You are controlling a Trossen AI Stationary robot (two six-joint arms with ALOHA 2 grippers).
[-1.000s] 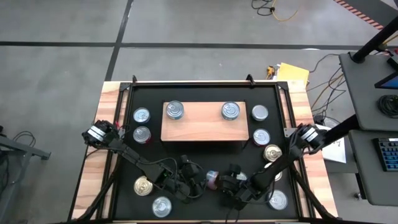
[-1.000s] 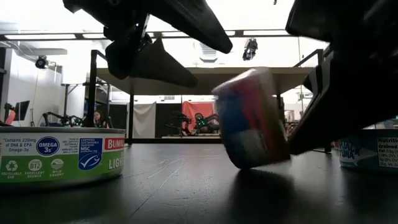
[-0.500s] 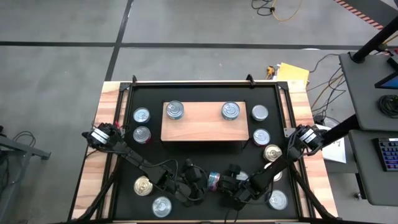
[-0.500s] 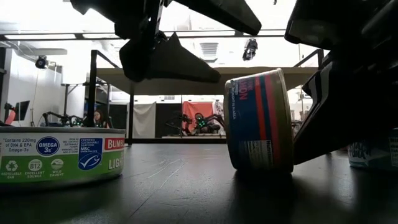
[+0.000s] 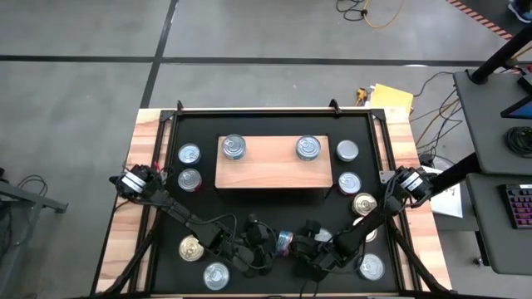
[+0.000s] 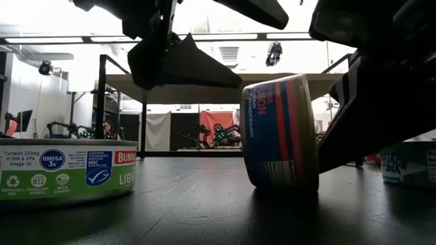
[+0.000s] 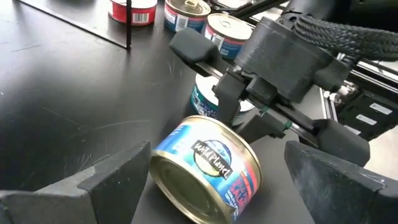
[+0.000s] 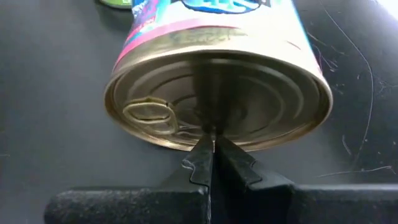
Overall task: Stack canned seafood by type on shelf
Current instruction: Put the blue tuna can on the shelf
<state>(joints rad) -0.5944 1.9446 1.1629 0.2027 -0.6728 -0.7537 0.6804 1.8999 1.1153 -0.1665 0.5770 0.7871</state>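
One tin of the canned seafood [image 5: 285, 242], blue and red labelled, stands on edge on the black mat near the table's front middle, resting on its side wall [image 6: 281, 178]. My right gripper [image 8: 210, 155] is shut against its pull-tab lid. My left gripper [image 7: 211, 180] is open on the tin's other side. Its two fingers [image 7: 106, 180] stand apart on either side of the tin's gold bottom [image 7: 186, 190] without touching it. The light-wood shelf [image 5: 273, 170] lies at the middle back and carries two tins [image 5: 233, 147], [image 5: 308, 148]. My right gripper's shut fingertips [image 8: 205, 149] rest against the lower rim of the tin's lid [image 8: 211, 121], beside the pull tab. They come slanting down from the table's right side. The tin stands on its side wall on the mat, its lid facing the fingers.
Loose tins ring the shelf: two to its left [image 5: 189, 154], [image 5: 190, 179], three to its right [image 5: 347, 150], [image 5: 349, 183], [image 5: 364, 203]. More tins sit near the front corners [image 5: 192, 247], [image 5: 216, 275], [image 5: 371, 267]. In the low view a green-labelled tin [image 6: 68, 170] stands near left.
The tin, leaning and blurred a second ago, has come to stand nearly upright on its side wall. My open left gripper has edged toward the tin and risen a little. My right gripper has kept still and shut.
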